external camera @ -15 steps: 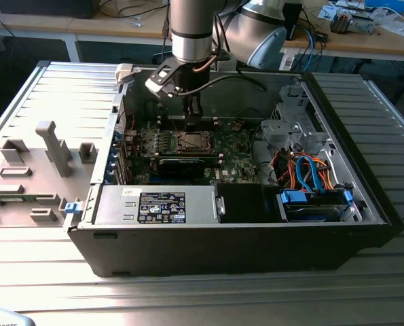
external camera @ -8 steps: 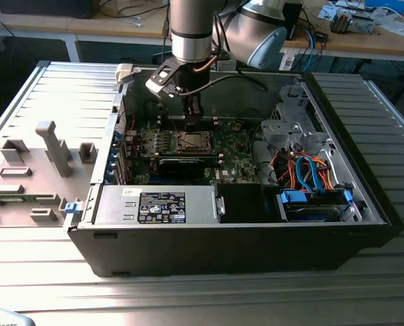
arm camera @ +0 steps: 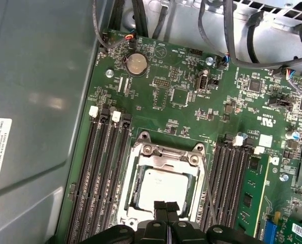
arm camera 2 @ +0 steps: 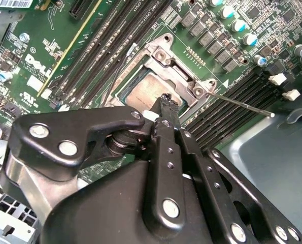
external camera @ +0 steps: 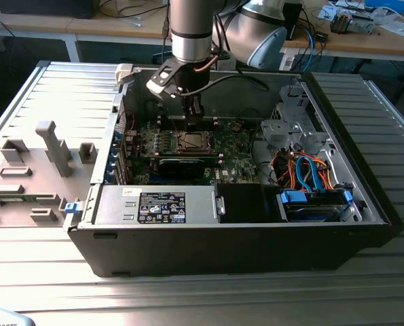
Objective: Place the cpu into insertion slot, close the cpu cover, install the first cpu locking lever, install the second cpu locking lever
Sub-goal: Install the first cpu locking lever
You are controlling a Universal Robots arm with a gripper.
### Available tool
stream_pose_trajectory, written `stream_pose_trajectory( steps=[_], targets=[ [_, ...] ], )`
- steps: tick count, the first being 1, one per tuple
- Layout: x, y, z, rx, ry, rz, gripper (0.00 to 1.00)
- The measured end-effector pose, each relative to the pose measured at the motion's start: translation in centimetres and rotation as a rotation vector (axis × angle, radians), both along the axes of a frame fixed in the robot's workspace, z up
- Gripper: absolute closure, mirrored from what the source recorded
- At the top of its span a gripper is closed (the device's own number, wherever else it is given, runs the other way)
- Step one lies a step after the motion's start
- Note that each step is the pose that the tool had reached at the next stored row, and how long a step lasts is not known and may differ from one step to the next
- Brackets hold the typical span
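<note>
Claw (arm camera: 166, 207) pinched shut on nothing, tips at the cpu cover (arm camera: 128, 190), which lies around the cpu (arm camera: 163, 187) in the insertion slot (external camera: 190, 141), mid-frame in the exterior view. Lever stage, I'd say: a wire lever (arm camera 2: 242, 103) stands free and needs pressing under its catch.

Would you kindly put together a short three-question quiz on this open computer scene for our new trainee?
1. True or false: the cpu lies seated under the window of the cpu cover.
2. Multiple choice: the gripper is nearest to: A the round coin cell, B the edge of the cpu cover, C the blue cables.
3. Fill in: the long memory slots run along ____ sides of the cpu cover.
Key: 1 true; 2 B; 3 both.
</note>
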State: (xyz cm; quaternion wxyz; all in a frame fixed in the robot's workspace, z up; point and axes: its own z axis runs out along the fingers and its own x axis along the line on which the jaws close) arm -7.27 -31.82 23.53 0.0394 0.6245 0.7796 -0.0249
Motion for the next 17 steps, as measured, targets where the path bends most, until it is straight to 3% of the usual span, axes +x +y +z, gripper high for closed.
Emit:
stream_pose_trajectory(
  steps=[17],
  targets=[
    [0.00, 0.00, 0.00, 0.0000, 0.0000, 0.052, 0.89]
  ],
)
